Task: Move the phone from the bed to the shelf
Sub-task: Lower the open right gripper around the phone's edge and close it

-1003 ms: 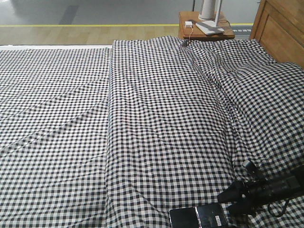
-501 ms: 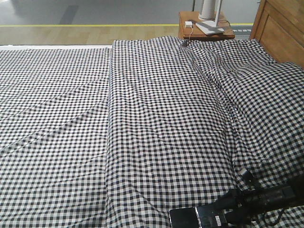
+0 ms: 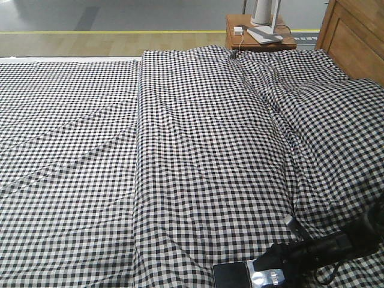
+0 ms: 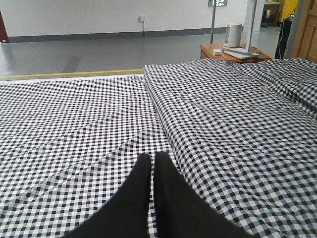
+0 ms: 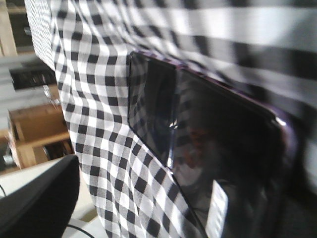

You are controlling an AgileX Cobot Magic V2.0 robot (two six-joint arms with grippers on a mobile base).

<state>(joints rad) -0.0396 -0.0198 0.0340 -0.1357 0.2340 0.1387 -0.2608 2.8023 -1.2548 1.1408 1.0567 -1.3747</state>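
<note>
Sliding our spread right claw (image 3: 275, 252) down and left, we now reach the phone (image 3: 249, 275), lying ungripped on the bed (image 3: 198, 150), so grasping seems next; our left claw (image 4: 152, 163) hangs pressed together.

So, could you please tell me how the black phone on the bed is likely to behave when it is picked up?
The phone looks glossy, so it may be slippery in a grip. The crease across its middle suggests that it could fold rather than stay stiff. It lies flat on the soft bed, so pressing down would probably sink it.
</note>
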